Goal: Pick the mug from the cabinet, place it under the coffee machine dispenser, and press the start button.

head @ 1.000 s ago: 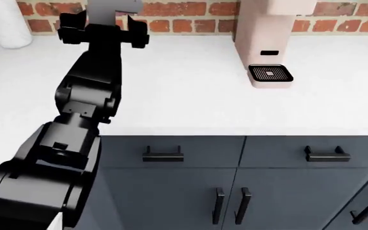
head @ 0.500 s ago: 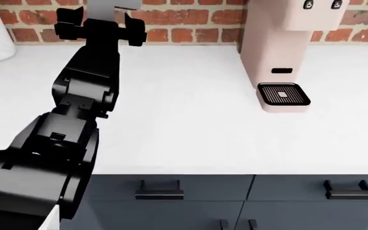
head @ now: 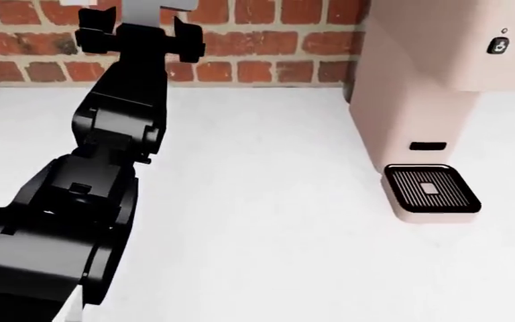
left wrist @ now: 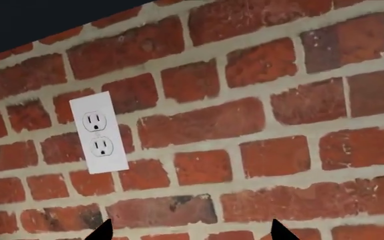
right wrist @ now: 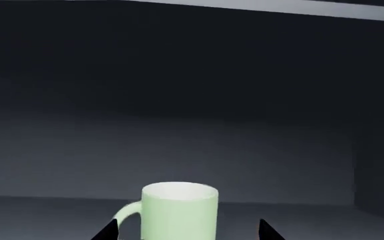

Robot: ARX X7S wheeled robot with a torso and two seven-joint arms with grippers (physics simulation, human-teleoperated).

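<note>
- Mug [right wrist: 178, 210] – pale green, white inside, upright on dark cabinet shelf [right wrist: 38, 215], loop handle [right wrist: 126, 217] out to one side.
- R gripper [right wrist: 186, 231]: only two black fingertips [right wrist: 105, 232] show at frame edge, spread wide; mug sits between them, a bit beyond the tips, not touching either. Nothing held.
- R arm not seen in head view.
- L gripper [left wrist: 188, 231]: two fingertips [left wrist: 102, 231] also apart, w/ nothing between them; faces brick wall [left wrist: 259, 115]. White outlet [left wrist: 99, 132] on wall, off past one fingertip's side.
- Head view: L arm [head: 105, 168] reaches up over white counter [head: 257, 221] toward brick wall; gripper end partly cut off by frame top.
- Coffee machine dispenser [head: 428, 100] – pale pink, well apart from L arm; black slotted drip tray [head: 431, 188] at base, bare.
</note>
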